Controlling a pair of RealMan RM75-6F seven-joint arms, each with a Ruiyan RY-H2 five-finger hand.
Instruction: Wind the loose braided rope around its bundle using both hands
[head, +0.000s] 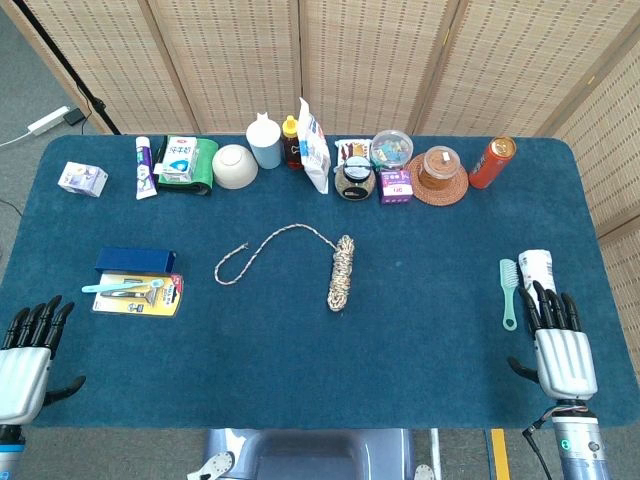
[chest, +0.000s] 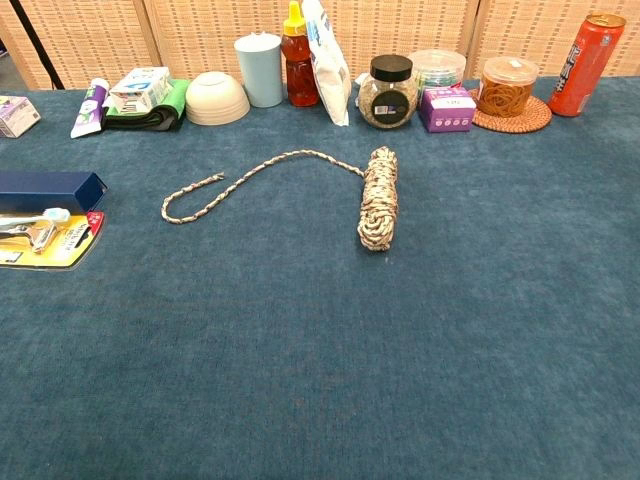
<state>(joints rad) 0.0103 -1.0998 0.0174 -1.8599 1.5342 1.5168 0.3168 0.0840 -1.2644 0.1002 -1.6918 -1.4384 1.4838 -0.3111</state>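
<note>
A braided rope bundle (head: 341, 273) (chest: 378, 197) lies lengthwise near the middle of the blue table. Its loose end (head: 262, 250) (chest: 243, 181) curves away to the left in an arc and hooks back on the cloth. My left hand (head: 28, 352) hovers above the near left edge of the table, fingers apart and holding nothing. My right hand (head: 560, 340) hovers above the near right edge, fingers straight and apart, also holding nothing. Both hands are far from the rope. Neither hand shows in the chest view.
A razor pack (head: 138, 293) and a dark blue box (head: 135, 260) lie at the left. A green comb (head: 508, 291) and a white tube (head: 537, 266) lie just beyond my right hand. Bottles, jars, a bowl (head: 235, 166) and an orange can (head: 491, 162) line the back edge.
</note>
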